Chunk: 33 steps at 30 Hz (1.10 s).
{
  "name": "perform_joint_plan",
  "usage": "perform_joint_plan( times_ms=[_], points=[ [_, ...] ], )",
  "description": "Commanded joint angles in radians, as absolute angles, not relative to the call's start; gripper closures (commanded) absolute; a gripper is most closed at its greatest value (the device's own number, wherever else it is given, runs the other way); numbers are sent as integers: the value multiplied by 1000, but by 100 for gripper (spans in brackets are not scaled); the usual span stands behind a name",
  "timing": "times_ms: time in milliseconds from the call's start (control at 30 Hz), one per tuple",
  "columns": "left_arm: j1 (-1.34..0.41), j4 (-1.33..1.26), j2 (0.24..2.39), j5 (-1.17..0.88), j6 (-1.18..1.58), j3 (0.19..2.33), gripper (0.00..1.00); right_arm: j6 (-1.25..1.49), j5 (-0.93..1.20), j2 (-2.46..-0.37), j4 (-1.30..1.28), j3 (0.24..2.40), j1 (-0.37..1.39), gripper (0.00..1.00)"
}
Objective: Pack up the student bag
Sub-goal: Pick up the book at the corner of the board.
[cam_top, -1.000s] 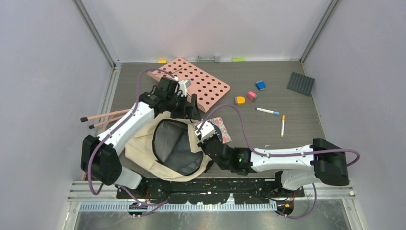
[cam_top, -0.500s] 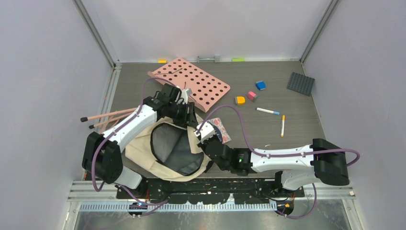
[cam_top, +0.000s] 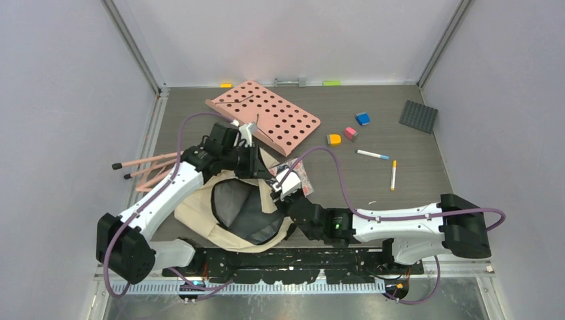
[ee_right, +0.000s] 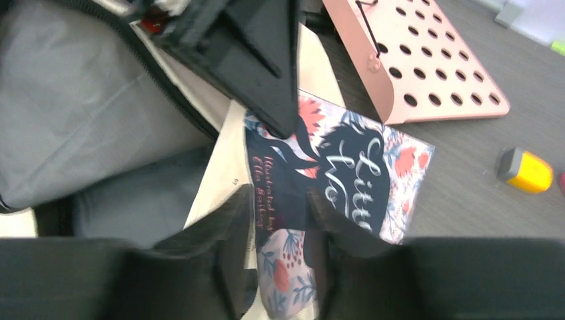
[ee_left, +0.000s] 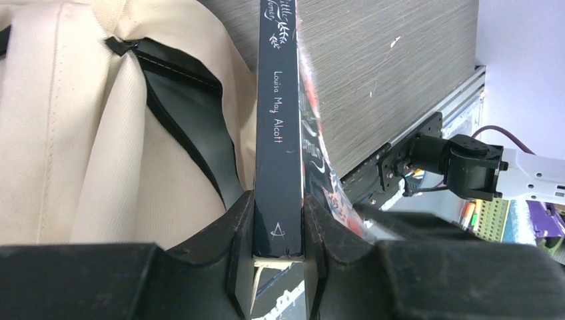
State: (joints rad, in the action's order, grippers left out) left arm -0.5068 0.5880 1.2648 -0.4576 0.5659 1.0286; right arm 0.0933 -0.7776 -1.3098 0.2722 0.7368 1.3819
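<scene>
Packing under way: the student bag (cam_top: 193,212) lies open on the tabletop (cam_top: 433,160) before the arm bases, as the left gripper (ee_left: 278,230) clamps its jaws on the spine of a floral paperback (ee_left: 278,133) at the bag's mouth. The right gripper (ee_right: 280,233) straddles the cover's corner, its jaws opening to release it. The likely next move is holding the book up above the bag with the left gripper alone
</scene>
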Motion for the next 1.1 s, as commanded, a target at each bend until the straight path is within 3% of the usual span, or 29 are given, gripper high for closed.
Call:
perform_joint_plan(
  times_ms=[0, 33, 100, 167, 267, 467, 667, 833, 1067],
  points=[
    [-516, 613, 1156, -462, 537, 1038, 100, 142, -907, -1258, 209, 788, 1367, 46],
    [-516, 618, 1143, -440, 520, 1044, 100, 159, -926, -1236, 190, 799, 1367, 28],
    [-515, 620, 1118, -418, 484, 1051, 100, 178, -932, -1194, 128, 813, 1362, 8],
    [-515, 611, 1091, -424, 453, 1053, 100, 203, -903, -1145, 60, 820, 1344, 5],
    [-514, 588, 1049, -476, 405, 1050, 100, 261, -805, -1059, -79, 818, 1249, 4],
    [-514, 559, 941, -609, 323, 1042, 100, 317, -392, -772, -170, 733, 1001, 5],
    [-514, 505, 833, -676, 314, 1030, 100, 342, -223, -543, -277, 698, 885, 1],
    [-514, 484, 798, -715, 331, 1036, 100, 349, -100, -503, -289, 686, 881, 1],
    [-514, 456, 771, -774, 342, 1045, 100, 358, -15, -599, -264, 709, 882, 1]
  ],
)
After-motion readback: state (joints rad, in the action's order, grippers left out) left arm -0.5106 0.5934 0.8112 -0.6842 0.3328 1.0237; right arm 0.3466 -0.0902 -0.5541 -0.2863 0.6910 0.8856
